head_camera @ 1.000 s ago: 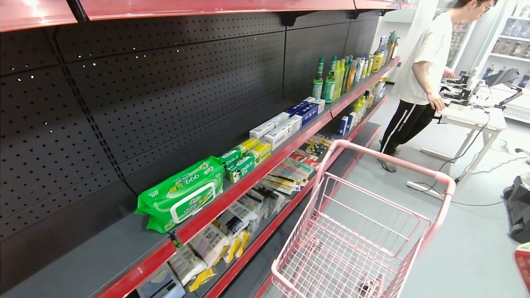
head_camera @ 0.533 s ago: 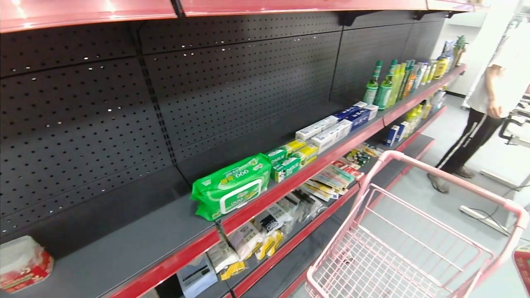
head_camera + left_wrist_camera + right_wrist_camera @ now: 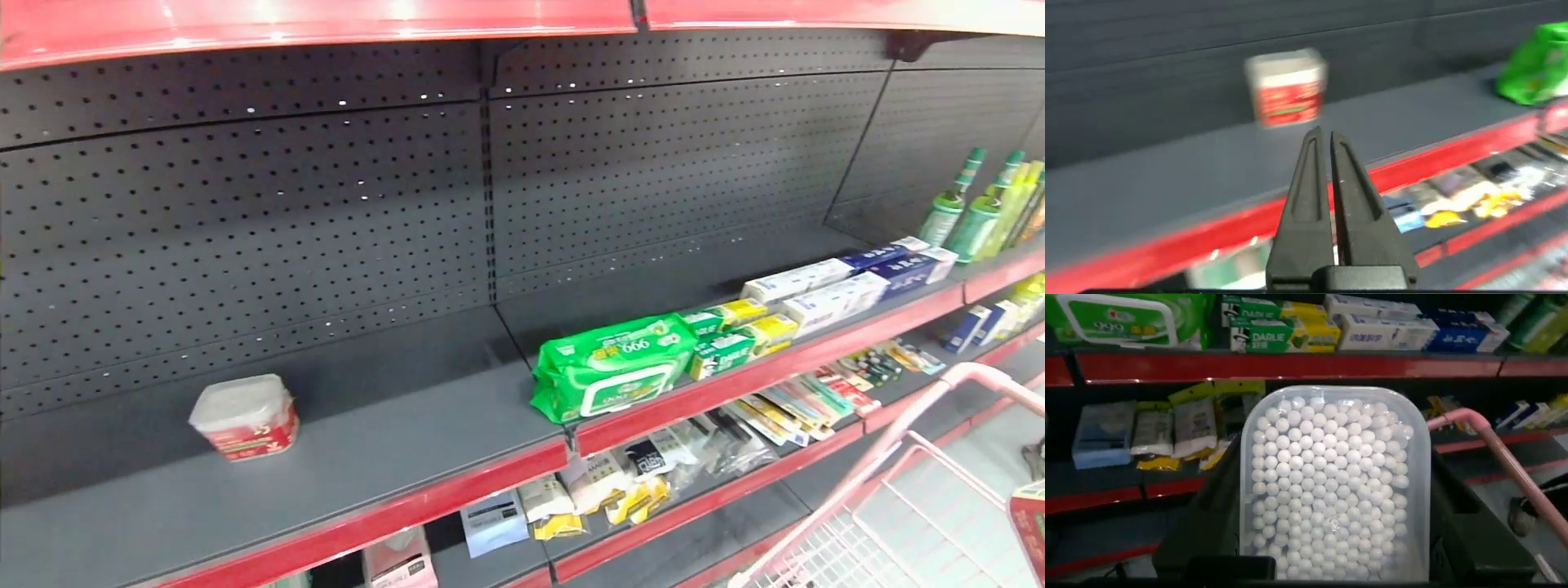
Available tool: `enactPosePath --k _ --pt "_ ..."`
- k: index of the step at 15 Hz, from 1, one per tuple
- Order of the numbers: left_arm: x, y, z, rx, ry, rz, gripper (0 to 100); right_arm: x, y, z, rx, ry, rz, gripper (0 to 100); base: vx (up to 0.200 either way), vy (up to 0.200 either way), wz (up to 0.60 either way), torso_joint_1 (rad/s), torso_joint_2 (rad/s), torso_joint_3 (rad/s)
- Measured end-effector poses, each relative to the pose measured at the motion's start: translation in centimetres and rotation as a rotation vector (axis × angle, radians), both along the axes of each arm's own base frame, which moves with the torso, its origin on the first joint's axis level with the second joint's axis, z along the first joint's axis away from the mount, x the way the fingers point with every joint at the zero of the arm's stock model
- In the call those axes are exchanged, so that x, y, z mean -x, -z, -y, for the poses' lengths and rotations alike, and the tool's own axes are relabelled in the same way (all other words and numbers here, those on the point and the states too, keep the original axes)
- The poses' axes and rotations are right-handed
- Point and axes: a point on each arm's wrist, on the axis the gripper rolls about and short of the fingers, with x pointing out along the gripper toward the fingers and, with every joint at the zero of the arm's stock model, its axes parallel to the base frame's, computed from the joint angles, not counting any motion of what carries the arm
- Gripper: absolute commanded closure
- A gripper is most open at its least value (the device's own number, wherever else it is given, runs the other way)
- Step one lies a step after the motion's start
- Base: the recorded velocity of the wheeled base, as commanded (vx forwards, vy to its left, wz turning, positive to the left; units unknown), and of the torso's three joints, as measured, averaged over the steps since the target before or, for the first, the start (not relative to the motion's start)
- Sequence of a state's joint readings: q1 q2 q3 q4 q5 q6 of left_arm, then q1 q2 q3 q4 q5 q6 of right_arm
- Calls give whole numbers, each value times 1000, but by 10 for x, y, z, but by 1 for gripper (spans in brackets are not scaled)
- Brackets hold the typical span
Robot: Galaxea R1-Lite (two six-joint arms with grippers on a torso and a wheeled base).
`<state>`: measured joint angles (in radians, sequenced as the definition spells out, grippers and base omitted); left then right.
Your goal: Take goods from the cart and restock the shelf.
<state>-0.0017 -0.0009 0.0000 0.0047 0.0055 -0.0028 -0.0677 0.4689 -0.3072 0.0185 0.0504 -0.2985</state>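
One tub (image 3: 1333,457), clasped by right gripper (image 3: 1331,531)

Black perforated back wall (image 3: 326,204)

camera pan leftward along shelf (image 3: 392,441)

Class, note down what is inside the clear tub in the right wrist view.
The clear tub is packed with what look like small white balls. Only the layer against its clear face shows; anything deeper is covered by them.
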Motion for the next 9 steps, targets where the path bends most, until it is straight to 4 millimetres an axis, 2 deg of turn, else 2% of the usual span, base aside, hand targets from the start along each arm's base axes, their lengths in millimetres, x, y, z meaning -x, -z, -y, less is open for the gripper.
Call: enactPosePath --k 7,9 --pt "0 0 0 0 0 0 100 0 0 0 2 3 3 100 0 0 600 2 2 0" --pt "0 0 0 0 0 0 100 1 1 0 15 11 5 100 0 0 0 0 0 0"
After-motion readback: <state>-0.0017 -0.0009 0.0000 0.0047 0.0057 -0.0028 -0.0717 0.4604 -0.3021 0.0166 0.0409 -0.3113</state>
